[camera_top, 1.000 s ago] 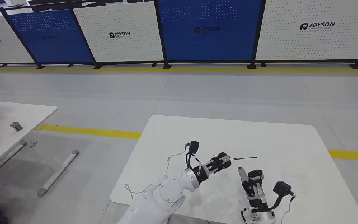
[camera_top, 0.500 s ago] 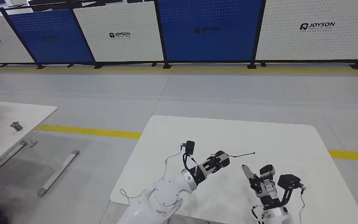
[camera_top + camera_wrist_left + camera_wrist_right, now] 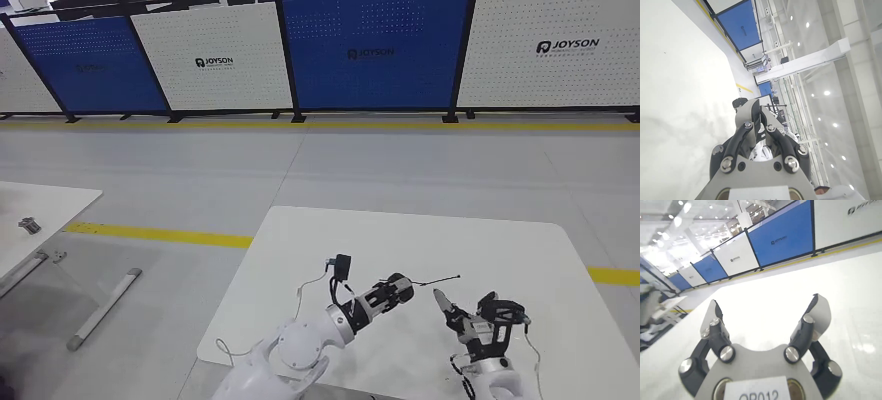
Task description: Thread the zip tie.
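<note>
A thin black zip tie [image 3: 435, 281] sticks out level from my left gripper [image 3: 400, 290], its free end pointing to the right over the white table [image 3: 400, 235]. In the left wrist view the left gripper [image 3: 759, 106] has its fingers pressed together; the tie shows there as a thin black line beside the fingertips. My right gripper [image 3: 460, 305] sits just right of and a little nearer than the tie's free end, apart from it. In the right wrist view the right gripper [image 3: 764, 299] stands wide open with nothing between its fingers, above bare table [image 3: 772, 279].
The table's front edge lies close under both arms, and its left edge runs near the left arm. A second white table [image 3: 50, 205] with a small metal part [image 3: 30, 225] stands far left across the floor. Blue and white partition panels [image 3: 375, 55] line the back.
The right gripper has turned at the wrist and edged up toward the tie's free end. The left gripper has kept its hold, and the tie's tip has shifted only slightly.
</note>
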Controlling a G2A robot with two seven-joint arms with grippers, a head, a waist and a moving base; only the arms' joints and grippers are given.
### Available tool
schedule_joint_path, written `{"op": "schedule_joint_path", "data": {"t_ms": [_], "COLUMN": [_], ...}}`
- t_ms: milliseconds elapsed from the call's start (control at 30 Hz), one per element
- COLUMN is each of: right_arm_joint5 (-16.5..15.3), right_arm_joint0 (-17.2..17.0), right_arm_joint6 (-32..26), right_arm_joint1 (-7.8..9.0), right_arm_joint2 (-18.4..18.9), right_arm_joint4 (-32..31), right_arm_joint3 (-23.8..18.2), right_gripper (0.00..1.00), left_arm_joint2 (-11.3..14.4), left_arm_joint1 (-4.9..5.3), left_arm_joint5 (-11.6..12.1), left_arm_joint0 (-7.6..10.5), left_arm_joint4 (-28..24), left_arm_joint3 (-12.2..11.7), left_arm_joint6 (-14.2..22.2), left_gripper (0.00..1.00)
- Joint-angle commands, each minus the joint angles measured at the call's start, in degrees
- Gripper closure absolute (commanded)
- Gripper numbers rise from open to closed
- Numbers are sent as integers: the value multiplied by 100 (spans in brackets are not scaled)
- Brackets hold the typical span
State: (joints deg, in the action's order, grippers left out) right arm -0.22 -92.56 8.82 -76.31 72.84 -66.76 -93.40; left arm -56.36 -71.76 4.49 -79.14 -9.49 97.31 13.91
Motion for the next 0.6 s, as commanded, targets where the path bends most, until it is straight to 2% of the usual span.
{"op": "schedule_joint_path", "data": {"t_ms": [0,200,233,333,433,567], "right_arm_joint5": [-205,-202,-310,-1132,-1341,-1349], "right_arm_joint0": [100,109,103,82,96,110], "right_arm_joint6": [-23,-36,-53,-120,-231,-315], "right_arm_joint1": [-1,-3,-3,25,49,53], "right_arm_joint2": [-119,-131,-153,32,172,195], "right_arm_joint4": [-459,-459,-387,422,663,732], "right_arm_joint3": [147,154,146,188,242,266], "right_gripper": [0,0,0,0,0,0], "left_arm_joint2": [31,33,33,62,93,96], "left_arm_joint1": [-12,-14,-14,-21,-27,-29], "left_arm_joint5": [-32,-38,-38,-48,-22,0], "left_arm_joint0": [34,39,39,36,45,48], "left_arm_joint4": [-49,-55,-55,-73,-94,-97], "left_arm_joint3": [-29,-34,-34,-46,-38,-29], "left_arm_joint6": [-19,-23,-23,-53,-35,-44], "left_gripper": [100,100,100,100,100,100]}}
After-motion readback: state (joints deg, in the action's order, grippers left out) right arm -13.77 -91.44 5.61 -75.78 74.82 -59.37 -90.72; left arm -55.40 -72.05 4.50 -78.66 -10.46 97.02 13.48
